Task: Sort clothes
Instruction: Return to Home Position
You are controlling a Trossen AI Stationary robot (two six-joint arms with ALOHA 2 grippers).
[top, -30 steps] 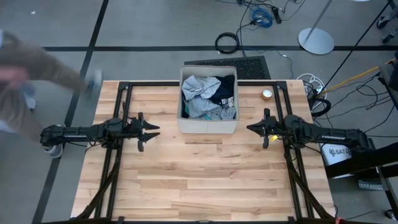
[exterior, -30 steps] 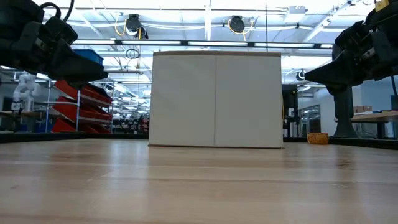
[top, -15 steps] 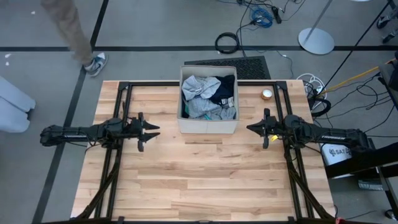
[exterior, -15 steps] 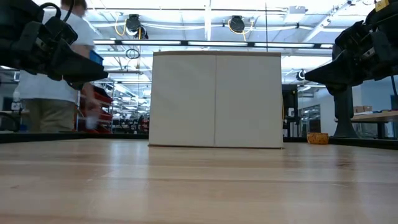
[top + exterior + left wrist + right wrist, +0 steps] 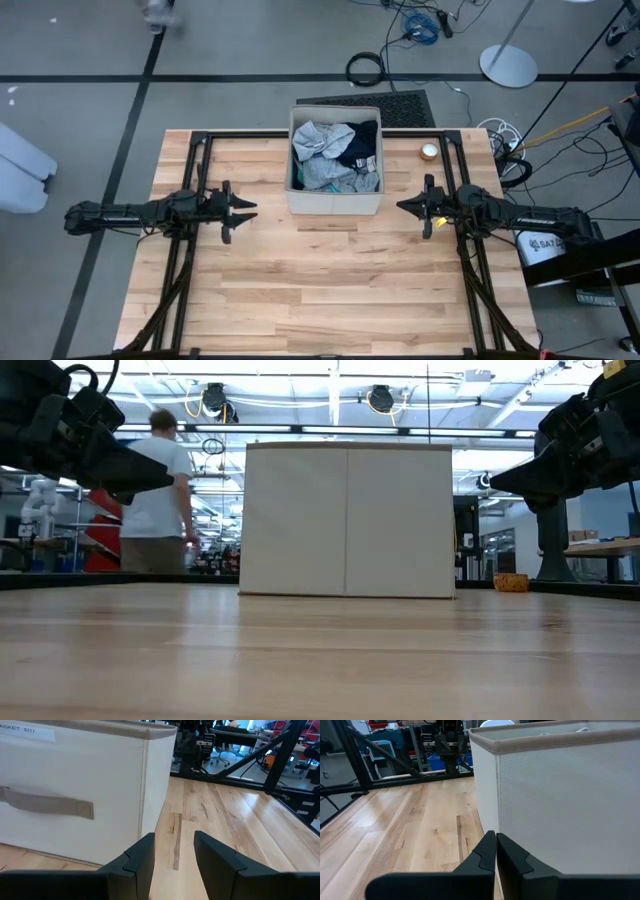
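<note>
**Room astir, tabletop (image 5: 330, 300) settled**

Only a person (image 5: 157, 495) crossing the background has moved; both arms sit unchanged, so the job looks not yet started. The beige box (image 5: 333, 202) stands at the tabletop's far middle — only the high view shows the clothes (image 5: 333, 155) heaped inside. The wrist views settle the rest: left gripper (image 5: 247, 209) spread and empty beside the box, right gripper (image 5: 404, 207) pressed together, empty, opposite.
</note>
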